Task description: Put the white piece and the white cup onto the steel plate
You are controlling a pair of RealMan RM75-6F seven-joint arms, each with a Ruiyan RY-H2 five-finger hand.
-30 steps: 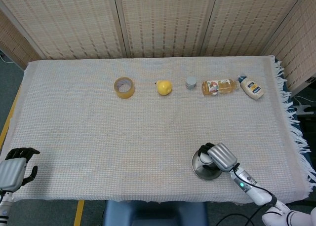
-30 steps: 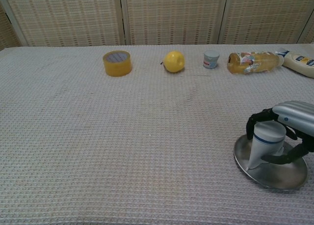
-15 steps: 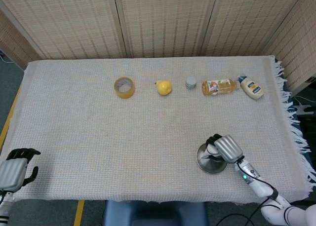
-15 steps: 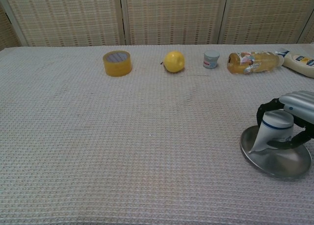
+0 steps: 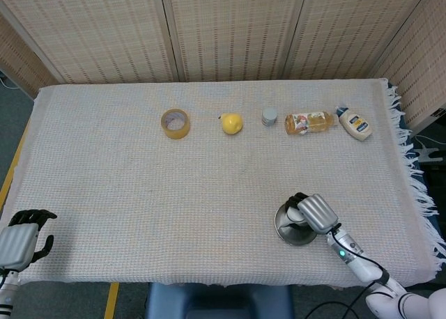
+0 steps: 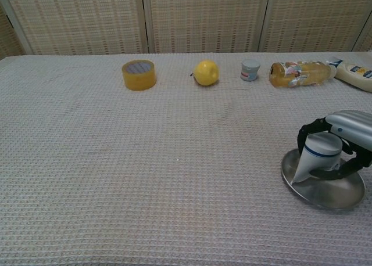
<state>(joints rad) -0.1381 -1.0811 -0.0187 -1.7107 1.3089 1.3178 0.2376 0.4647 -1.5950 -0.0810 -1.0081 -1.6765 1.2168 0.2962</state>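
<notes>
head view first: right hand (image 5: 315, 213) wrapped over the white cup (image 5: 297, 218), fingers curled around its sides, cup sitting inside the steel plate (image 5: 285, 230). compared with half a second back, plate and cup together nudged slightly back toward the table's near edge and a touch left; a second back they sat further left again. so the plate slides about on the cloth under the hand's push, not a clean set-down. left hand (image 5: 21, 237) parked far left of the plate at the table's near corner, fingers bent and apart, holding nothing, unchanged. tape roll (image 5: 175, 122), lemon (image 5: 232, 122), small jar (image 5: 270, 116), juice bottle (image 5: 309, 122) and squeeze bottle (image 5: 355, 122) lined up well beyond the plate.

chest view now: cup (image 6: 317, 156) tilted, base on the plate (image 6: 328, 195), dark fingers (image 6: 309, 130) clasped round it, no release yet. hand still moving cup and plate about. white piece not identifiable in either view; possibly hidden under the hand, cannot tell.
</notes>
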